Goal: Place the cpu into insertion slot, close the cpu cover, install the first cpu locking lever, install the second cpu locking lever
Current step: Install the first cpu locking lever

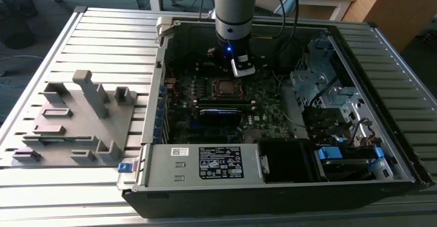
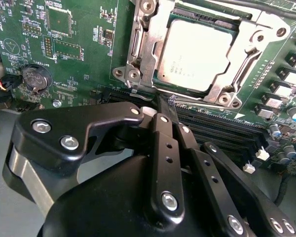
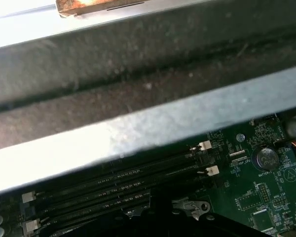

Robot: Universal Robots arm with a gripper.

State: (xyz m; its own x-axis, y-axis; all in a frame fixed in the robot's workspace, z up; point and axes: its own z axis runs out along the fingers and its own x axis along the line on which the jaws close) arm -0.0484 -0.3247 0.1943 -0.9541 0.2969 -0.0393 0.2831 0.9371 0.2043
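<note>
Grey square cpu (image 2: pixel 190 57) seated, silvery frame cpu cover (image 2: pixel 144 44) down, exterior view centre. Black gripper (image 2: pixel 164 104) fingers pinched together, empty-looking, at cover's edge. Locking step; needs precise hooking.

The claw (image 2: pixel 166 109) is black, the circuit board (image 2: pixel 79 29) green with fine white print, the chip (image 2: pixel 197 54) pale silver-grey within its shiny silver frame (image 2: pixel 147 47), the memory slots (image 2: pixel 222 133) black, the ribbed tabletop (image 1: pixel 102 38) light grey, and the arm (image 1: pixel 236 2) pale blue.
</note>
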